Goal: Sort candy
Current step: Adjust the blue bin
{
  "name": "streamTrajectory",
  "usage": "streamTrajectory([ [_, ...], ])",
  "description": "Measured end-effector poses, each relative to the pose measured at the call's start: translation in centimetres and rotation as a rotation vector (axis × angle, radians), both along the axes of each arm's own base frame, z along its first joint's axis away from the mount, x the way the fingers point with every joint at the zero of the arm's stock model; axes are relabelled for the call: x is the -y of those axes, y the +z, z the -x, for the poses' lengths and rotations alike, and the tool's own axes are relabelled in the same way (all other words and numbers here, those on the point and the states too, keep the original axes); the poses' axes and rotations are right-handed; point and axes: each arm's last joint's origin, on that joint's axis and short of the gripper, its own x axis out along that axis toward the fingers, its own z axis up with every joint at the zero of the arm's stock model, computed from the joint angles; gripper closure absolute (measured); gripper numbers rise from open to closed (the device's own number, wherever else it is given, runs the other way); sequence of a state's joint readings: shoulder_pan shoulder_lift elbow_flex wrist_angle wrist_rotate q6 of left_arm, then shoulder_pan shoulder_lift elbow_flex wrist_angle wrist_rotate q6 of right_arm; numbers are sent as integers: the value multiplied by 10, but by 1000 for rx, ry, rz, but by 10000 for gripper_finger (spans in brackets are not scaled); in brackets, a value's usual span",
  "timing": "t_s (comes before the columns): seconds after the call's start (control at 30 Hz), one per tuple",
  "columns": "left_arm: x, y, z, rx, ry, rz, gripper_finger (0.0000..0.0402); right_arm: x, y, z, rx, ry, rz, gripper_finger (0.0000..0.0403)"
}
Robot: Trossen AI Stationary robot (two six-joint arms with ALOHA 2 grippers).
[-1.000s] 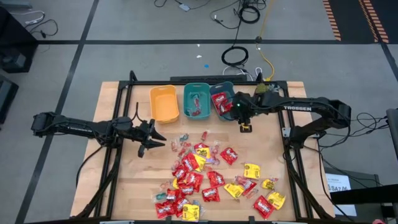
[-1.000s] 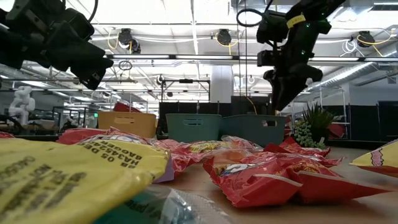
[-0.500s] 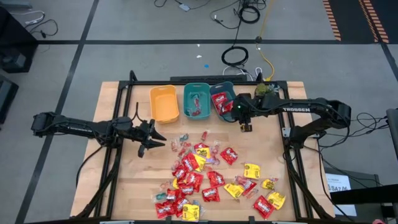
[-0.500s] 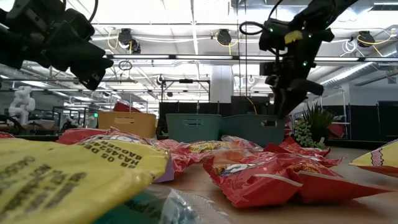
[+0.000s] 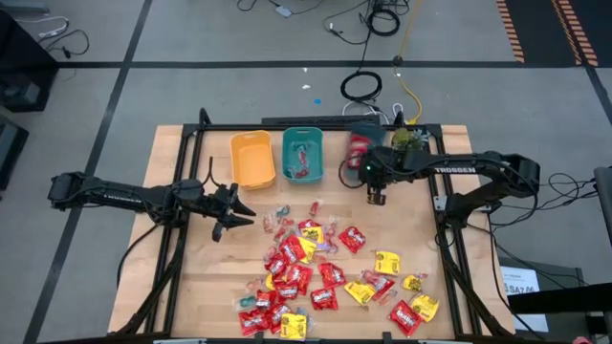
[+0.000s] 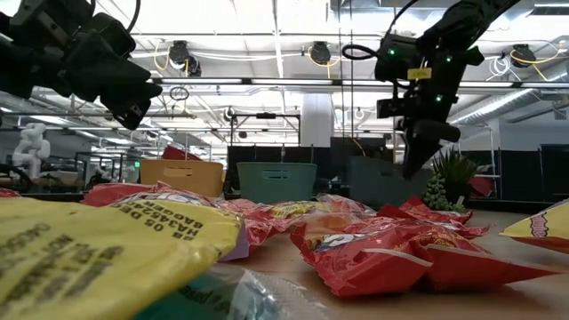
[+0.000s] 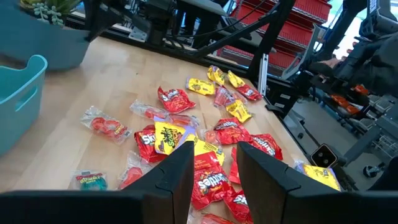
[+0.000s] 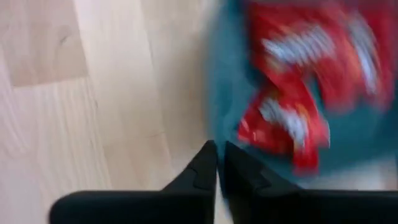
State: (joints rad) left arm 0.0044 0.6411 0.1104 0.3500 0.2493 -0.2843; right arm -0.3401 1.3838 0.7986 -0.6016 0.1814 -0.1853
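The candy [image 5: 316, 272] lies as a loose heap of red and yellow packets and small clear-wrapped pieces on the wooden table's near half. At the far edge stand a yellow bin [image 5: 252, 158], a teal bin [image 5: 302, 155] and a blurred dark teal bin [image 5: 363, 143] holding red packets [image 8: 292, 118]. My right gripper [image 5: 376, 198] is shut and points steeply down beside the dark teal bin's near side [image 8: 214, 106]. My left gripper [image 5: 247, 214] waits open and empty above the table's left side. My right gripper's shut fingertips [image 8: 208, 155] stand at the near edge of the dark teal bin. The blur keeps me from telling whether they touch it.
A small green plant [image 5: 406, 137] stands at the far right, just right of the dark teal bin. Bare wood [image 5: 191, 277] shows left of the heap and between the heap and the bins. Cables lie on the floor beyond the table.
My right gripper has sunk a little, rolled, and shut its fingers. The dark teal bin with its red packets has shifted toward the table's far right corner and shows blurred, taller and narrower in the low view. The left arm has kept still.
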Motion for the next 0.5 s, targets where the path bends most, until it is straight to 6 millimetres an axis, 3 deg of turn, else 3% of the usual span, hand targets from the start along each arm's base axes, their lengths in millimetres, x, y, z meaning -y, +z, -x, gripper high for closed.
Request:
streamTrajectory([
  [0.17,0,0,0,0,0,2,272,0,0,0,27,-87,-29,396],
  [0.37,0,0,0,0,0,2,272,-10,1,-5,12,47,-10,400],
  [0.5,0,0,0,0,0,2,272,-10,14,-13,21,147,46,401],
])
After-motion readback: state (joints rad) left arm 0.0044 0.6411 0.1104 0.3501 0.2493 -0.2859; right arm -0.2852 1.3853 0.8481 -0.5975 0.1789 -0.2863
